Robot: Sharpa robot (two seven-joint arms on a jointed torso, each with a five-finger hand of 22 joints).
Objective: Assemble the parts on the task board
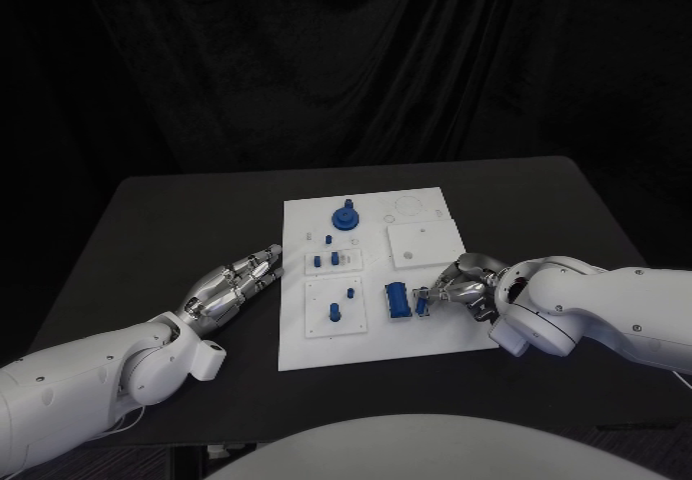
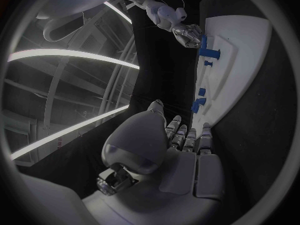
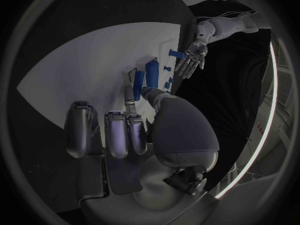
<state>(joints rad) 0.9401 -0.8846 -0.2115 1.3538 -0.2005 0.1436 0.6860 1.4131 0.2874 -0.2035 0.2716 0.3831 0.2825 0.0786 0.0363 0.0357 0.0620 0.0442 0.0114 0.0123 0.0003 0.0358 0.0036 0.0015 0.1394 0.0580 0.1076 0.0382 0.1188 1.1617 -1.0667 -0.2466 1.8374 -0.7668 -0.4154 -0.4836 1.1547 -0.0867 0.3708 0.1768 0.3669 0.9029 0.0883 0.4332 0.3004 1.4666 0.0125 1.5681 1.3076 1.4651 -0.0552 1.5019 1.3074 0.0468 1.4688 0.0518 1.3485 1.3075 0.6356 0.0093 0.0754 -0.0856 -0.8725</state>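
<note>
In the head view the right robot hand pinched a small blue part just beside an upright blue block on the white task board, while the left robot hand was held open above the bench beside the board. The left wrist view showed that hand's fingers straight, holding nothing. In the right wrist view the part stood lengthwise off the fingertips, beside the block.
</note>
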